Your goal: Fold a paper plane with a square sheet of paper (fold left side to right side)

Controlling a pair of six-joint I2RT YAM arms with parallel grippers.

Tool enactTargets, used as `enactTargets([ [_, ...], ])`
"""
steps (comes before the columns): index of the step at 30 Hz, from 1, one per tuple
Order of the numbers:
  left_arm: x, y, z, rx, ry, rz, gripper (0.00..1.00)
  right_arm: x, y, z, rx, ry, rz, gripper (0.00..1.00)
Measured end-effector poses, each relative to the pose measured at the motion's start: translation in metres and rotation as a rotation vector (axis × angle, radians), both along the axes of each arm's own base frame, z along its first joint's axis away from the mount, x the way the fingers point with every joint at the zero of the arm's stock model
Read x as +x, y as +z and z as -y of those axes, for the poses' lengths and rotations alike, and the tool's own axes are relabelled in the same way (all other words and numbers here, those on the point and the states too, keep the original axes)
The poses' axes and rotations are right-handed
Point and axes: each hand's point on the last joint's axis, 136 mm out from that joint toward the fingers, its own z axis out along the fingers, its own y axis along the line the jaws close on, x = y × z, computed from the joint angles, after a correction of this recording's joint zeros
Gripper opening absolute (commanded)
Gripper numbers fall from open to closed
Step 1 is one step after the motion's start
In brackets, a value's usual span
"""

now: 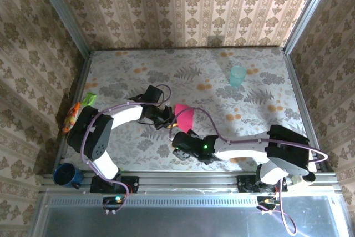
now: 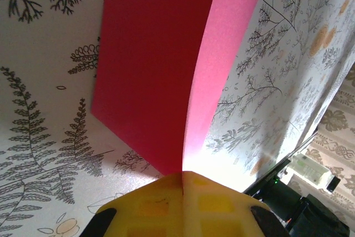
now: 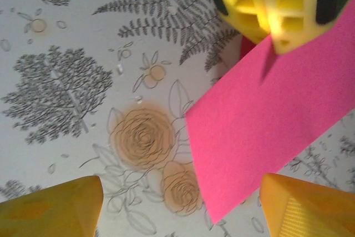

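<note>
The square sheet of paper is magenta-red and lies mid-table, one side lifted off the patterned tablecloth. My left gripper is shut on its near edge, and the sheet rises from the yellow fingers as two faces, one dark red and one bright pink. In the top view the left gripper is at the sheet's left edge. My right gripper stands open just above the table, with a corner of the sheet between its yellow fingertips, touching neither. The left gripper's fingers clamp the sheet's left edge.
A pale teal cup stands at the back right. Green-and-orange packets lie at the left edge and a blue mug at the near left corner. Patterned walls enclose the table on three sides.
</note>
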Motion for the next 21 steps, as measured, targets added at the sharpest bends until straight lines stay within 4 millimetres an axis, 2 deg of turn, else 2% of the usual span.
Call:
enactTargets([
  [4,0.0,0.0,0.0,0.0,0.006,-0.006,0.0,0.009,0.002,-0.005,-0.028,-0.005,0.04,0.68],
  [9,-0.001,-0.001,-0.001,0.002,0.01,-0.014,0.0,0.016,0.0,-0.005,-0.051,-0.021,0.066,0.53],
  [15,-0.001,-0.001,-0.001,0.002,0.011,-0.014,0.0,0.022,-0.001,-0.002,-0.061,-0.037,0.078,0.27],
  [21,0.0,-0.001,0.0,-0.001,0.01,-0.009,0.12,0.027,-0.001,-0.001,-0.049,-0.051,0.069,0.03],
])
